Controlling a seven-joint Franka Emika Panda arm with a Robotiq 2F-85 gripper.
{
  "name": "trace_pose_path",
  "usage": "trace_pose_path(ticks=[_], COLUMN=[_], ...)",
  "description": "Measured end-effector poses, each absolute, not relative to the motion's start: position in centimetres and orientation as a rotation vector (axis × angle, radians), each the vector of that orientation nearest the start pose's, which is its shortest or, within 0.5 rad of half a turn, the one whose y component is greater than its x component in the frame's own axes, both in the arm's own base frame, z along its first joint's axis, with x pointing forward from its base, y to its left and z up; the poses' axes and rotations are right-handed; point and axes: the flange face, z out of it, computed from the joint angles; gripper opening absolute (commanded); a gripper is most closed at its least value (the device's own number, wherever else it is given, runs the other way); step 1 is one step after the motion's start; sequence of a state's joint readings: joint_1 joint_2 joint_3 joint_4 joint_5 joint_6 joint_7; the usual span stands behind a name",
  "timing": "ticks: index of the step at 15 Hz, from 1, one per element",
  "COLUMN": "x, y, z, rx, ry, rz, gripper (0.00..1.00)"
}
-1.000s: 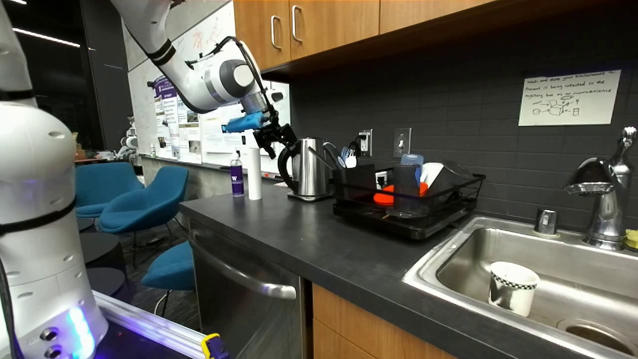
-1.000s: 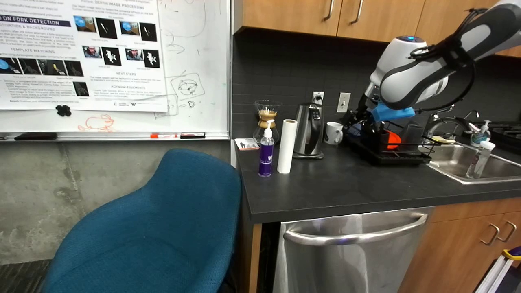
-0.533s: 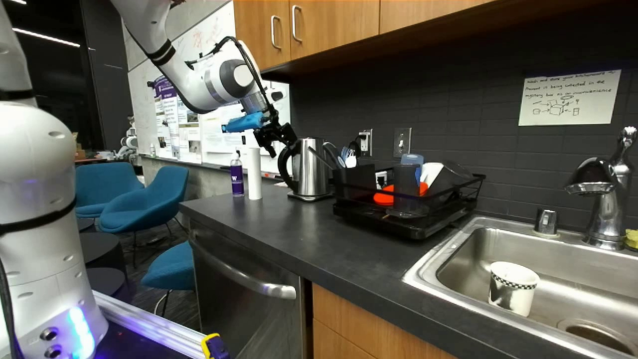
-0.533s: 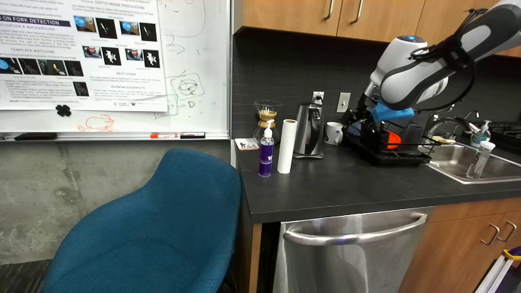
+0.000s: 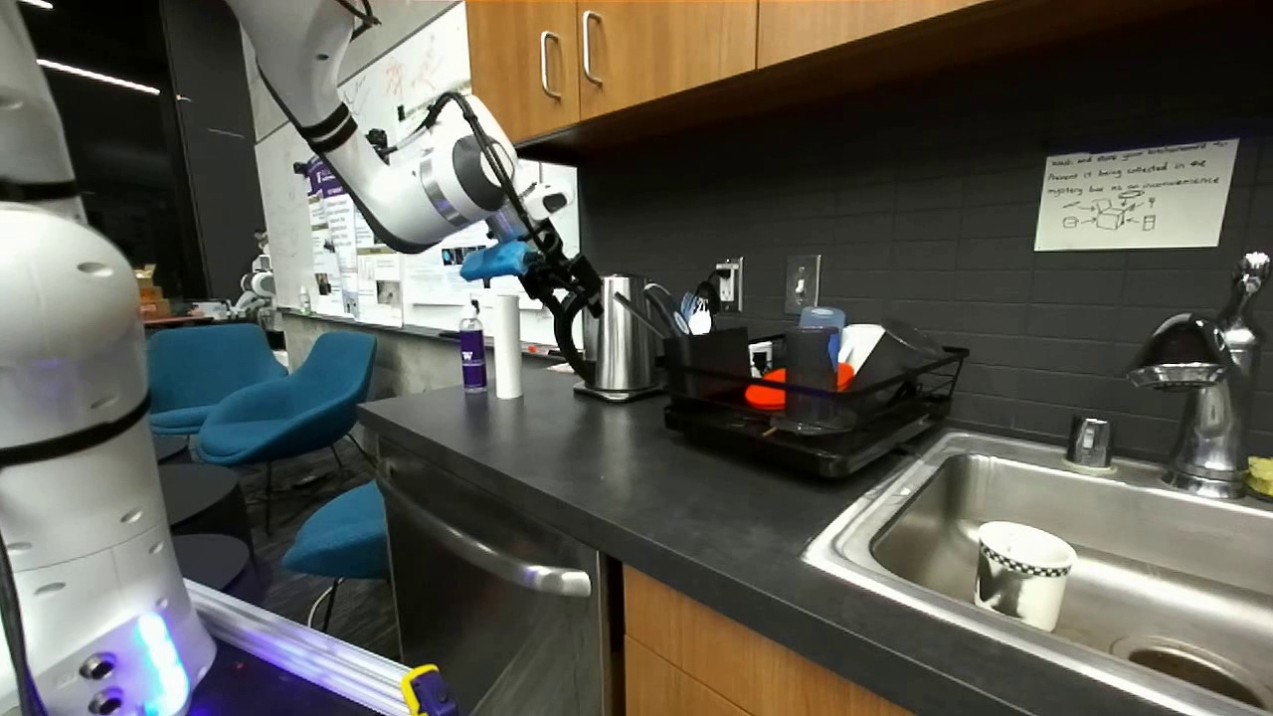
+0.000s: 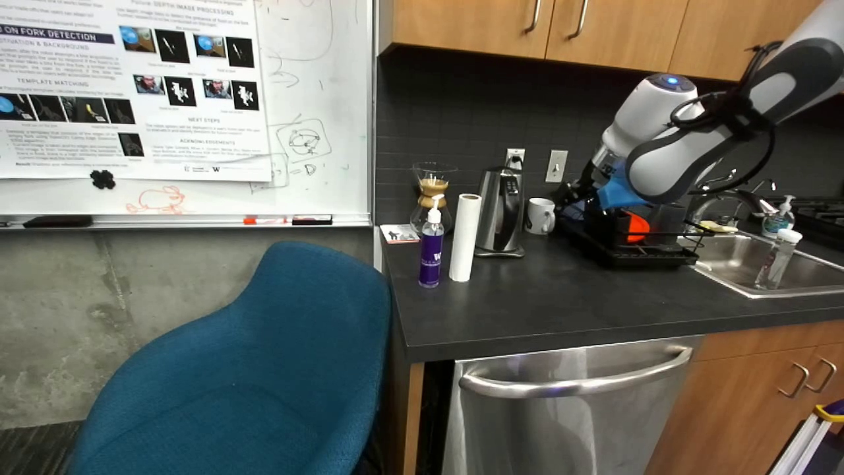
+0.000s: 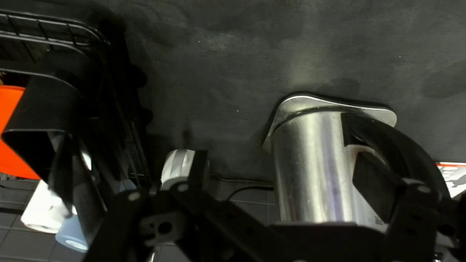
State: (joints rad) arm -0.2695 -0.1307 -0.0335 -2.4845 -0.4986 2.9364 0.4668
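My gripper [image 5: 577, 296] hangs open over the back of the counter, just in front of the steel kettle [image 5: 625, 348] in that exterior view. In the wrist view the kettle's body [image 7: 309, 163] lies between the spread fingers, its black handle [image 7: 418, 153] behind the right-hand finger [image 7: 375, 185]. No grip shows, and whether anything touches the kettle cannot be told. Beside the left-hand finger [image 7: 199, 169] appears a white mug [image 7: 174, 165]. Another exterior view puts the gripper [image 6: 566, 194] right of the kettle [image 6: 488, 211], close beside the mug [image 6: 539, 216].
A black dish rack [image 5: 825, 462] with an orange item and several containers stands beside the kettle. A paper roll [image 5: 507, 348] and purple bottle [image 5: 473, 358] stand near the counter's end. Wall cabinets [image 5: 666, 50] hang overhead; the sink [image 5: 845, 557] holds a patterned cup [image 5: 1024, 577].
During the last half second my arm has moved a little and the gripper has tilted, shifting slightly toward the kettle. It stays open. The objects on the counter have not moved.
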Motion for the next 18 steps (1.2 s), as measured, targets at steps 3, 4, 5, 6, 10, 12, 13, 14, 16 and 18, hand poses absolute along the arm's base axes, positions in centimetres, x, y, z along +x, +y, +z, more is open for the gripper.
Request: trace_pose_path(ticks=[3, 4, 5, 6, 10, 12, 13, 14, 16, 18], x=[49.2, 49.6, 50.2, 50.9, 54.0, 55.4, 56.0, 56.5, 57.5, 58.3], y=[-12.1, -12.1, -12.0, -12.0, -12.5, -12.7, -12.7, -12.6, -12.5, -12.4], z=[37.8, 37.3, 36.8, 36.5, 35.8, 35.4, 35.0, 34.6, 33.8, 33.1], rx=[-3.150, -3.149, -3.148, -3.146, -3.153, -3.161, -3.168, -3.176, -3.201, -3.230], ry=[0.495, 0.491, 0.486, 0.484, 0.477, 0.473, 0.465, 0.459, 0.449, 0.459], rz=[-0.956, -0.956, -0.957, -0.959, -0.994, -1.012, -1.019, -1.025, -1.036, -1.052], gripper=[1.00, 1.00, 1.00, 1.00, 1.00, 1.00, 1.00, 1.00, 1.00, 1.00])
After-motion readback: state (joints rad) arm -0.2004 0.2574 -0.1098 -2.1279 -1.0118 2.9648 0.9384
